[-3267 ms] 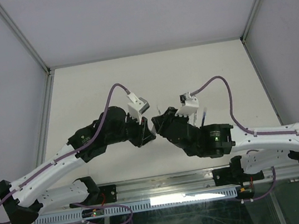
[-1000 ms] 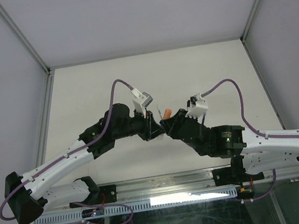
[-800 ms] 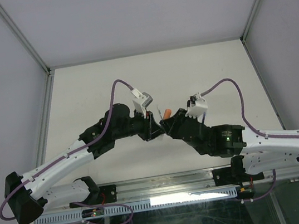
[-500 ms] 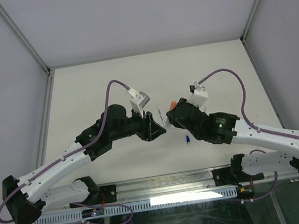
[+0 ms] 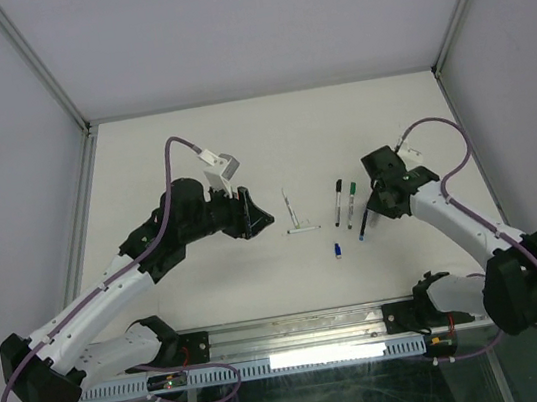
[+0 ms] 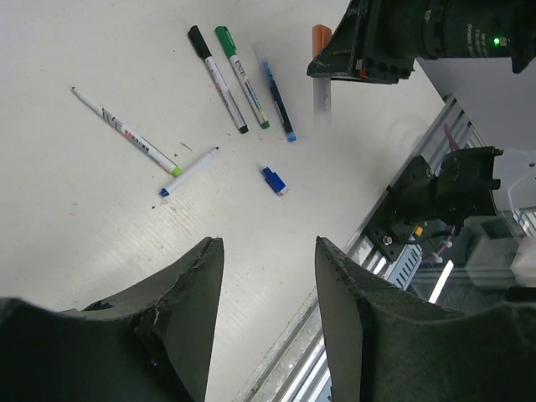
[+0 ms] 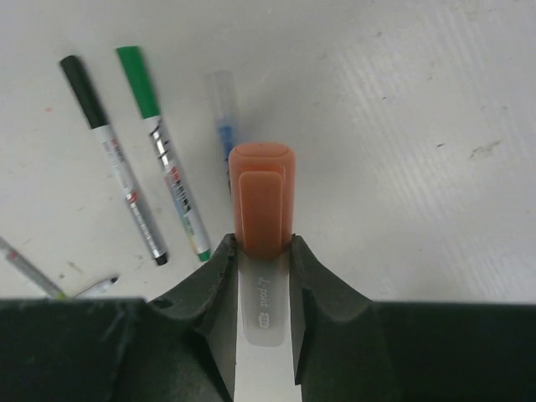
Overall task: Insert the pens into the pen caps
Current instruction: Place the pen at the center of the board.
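Observation:
My right gripper (image 7: 262, 243) is shut on a white pen with an orange cap (image 7: 262, 199) on its end, held just above the table. Beside it lie a black-capped pen (image 7: 113, 159), a green-capped pen (image 7: 163, 151) and a blue pen (image 7: 222, 113). My left gripper (image 6: 268, 251) hangs open and empty above the table, left of the pens. Below it lie two uncapped pens, one green-tipped (image 6: 126, 131) and one blue-tipped (image 6: 188, 172), and a loose blue cap (image 6: 273, 180). From above, the left gripper (image 5: 261, 220) and right gripper (image 5: 374, 203) stand well apart.
The white table (image 5: 190, 152) is walled by a metal frame, with a rail (image 5: 298, 333) along its near edge. The pens lie in a cluster in the middle right (image 5: 340, 202); the two uncapped ones sit just left of it (image 5: 294, 212).
The two grippers met in the middle, then separated. My left gripper opened and moved only a little. My right gripper carried the orange-capped pen to the right, beside the row of pens.

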Tool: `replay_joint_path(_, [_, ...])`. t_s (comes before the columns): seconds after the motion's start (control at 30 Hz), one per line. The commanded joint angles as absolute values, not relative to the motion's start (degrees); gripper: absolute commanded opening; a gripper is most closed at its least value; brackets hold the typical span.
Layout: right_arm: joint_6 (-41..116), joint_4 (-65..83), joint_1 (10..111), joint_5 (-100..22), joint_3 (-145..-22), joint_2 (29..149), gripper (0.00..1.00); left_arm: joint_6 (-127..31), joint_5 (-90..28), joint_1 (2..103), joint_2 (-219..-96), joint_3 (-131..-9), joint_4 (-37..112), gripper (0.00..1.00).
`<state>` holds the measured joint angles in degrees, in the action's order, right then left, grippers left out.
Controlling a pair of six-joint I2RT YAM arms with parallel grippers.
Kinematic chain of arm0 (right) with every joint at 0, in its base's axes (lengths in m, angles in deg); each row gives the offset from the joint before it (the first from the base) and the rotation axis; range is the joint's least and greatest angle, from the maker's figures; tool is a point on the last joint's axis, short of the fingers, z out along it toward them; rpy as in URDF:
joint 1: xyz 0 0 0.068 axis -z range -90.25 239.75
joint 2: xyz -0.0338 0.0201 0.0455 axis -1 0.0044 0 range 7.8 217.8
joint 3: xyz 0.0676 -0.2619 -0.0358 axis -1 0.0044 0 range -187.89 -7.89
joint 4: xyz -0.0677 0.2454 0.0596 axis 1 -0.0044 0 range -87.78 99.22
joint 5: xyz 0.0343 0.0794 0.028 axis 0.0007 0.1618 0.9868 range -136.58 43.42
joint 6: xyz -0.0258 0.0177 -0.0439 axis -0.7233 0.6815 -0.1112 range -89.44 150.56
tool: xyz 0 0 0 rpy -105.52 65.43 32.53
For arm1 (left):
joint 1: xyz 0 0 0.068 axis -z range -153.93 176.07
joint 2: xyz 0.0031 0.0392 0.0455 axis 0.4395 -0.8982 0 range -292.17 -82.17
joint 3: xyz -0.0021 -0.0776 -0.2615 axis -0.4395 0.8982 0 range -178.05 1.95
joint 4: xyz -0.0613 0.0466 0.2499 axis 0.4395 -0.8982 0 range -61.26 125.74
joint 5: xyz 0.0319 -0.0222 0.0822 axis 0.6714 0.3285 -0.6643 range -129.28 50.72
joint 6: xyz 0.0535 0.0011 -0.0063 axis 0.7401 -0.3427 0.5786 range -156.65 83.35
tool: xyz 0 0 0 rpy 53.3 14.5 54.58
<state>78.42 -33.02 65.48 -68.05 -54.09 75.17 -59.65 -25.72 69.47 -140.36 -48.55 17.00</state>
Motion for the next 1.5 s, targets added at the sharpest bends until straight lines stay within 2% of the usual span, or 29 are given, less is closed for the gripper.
replay_joint_path(0.0, [69.75,-33.64,72.33,-63.09,-54.58,78.93,0.03,-59.54,-24.91,69.09,-138.94,-48.19,16.99,0.48])
replay_joint_path(0.13, [65.61,-32.34,77.28,-61.07,-54.6,83.67,0.04,-59.58,-25.58,69.14,-138.64,-48.11,16.39,0.48])
replay_joint_path(0.23, [62.97,-31.46,79.4,-59.0,-54.85,87.83,0.09,-59.29,-26.2,69.11,-138.51,-48.16,15.96,0.48])
replay_joint_path(0.43, [61.43,-30.33,80.08,-57.01,-55.32,92.16,0.34,-59.1,-27.04,69.02,-138.66,-47.93,15.44,0.48])
replay_joint_path(0.63, [61.49,-33.92,80.01,-61.04,-57.29,86.87,0.46,-60.41,-30.9,68.93,-140.0,-46.9,15.42,0.49])
replay_joint_path(0.8, [59.81,-35.48,77.26,-61.5,-58.84,78.71,0.5,-60.36,-33.04,68.64,-140.97,-46.72,16.05,0.51])
replay_joint_path(1.07, [57.67,-27.07,63.77,-52.92,-57.87,72.23,0.51,-58.17,-37.85,67.43,-145.95,-48.86,15.61,0.51])
replay_joint_path(1.23, [56.4,-21.84,57.86,-49.64,-58.33,75.54,0.51,-57.3,-38.6,63.85,-144.99,-49.09,15.47,0.56])
replay_joint_path(1.47, [54.06,-20.46,50.75,-51.05,-64.3,87.08,0.51,-58.24,-38.71,57.73,-143.0,-48.62,15.4,0.59])
